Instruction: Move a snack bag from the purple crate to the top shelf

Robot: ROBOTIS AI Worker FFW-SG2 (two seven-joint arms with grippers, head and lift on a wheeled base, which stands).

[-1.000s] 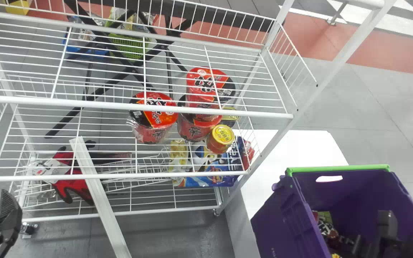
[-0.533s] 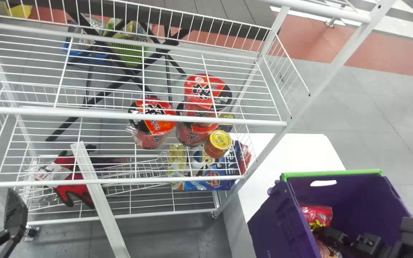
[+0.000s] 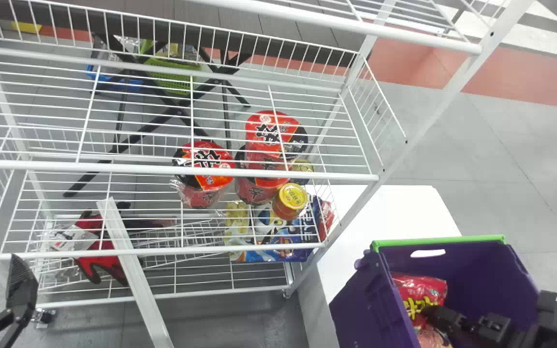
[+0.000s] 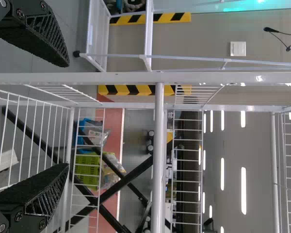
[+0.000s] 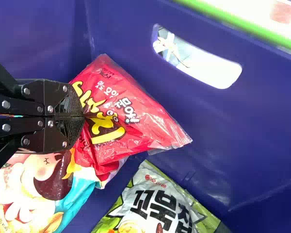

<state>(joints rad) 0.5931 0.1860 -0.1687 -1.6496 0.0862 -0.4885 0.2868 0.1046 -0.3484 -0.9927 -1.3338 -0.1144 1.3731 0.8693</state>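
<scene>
My right claw (image 5: 82,116) has its two black fingers clamped on the red snack bag (image 5: 131,121), pinching it at a gathered spot near one side, with most of the bag spreading beyond the tips. The bag is inside the purple crate (image 3: 365,302), near a wall. I judge the step in hand to be lifting it out, and I want that bite confirmed with a small, slow raise before I commit. The film is slick and crinkled, so I expect it to swing or droop from the pinch.

The bag's cartoon-faced lower part could catch; a white and green bag (image 5: 160,204) lies beside. I should go straight up, easing away from the wall, until the hanging end clears the green rim (image 3: 438,240).

Only then do I swing toward the rack, keeping wide of its upright (image 3: 445,96) and going above the rail of what I take for the top shelf (image 3: 336,21). My left claw (image 4: 66,115) waits by the rack, fingers apart.
</scene>
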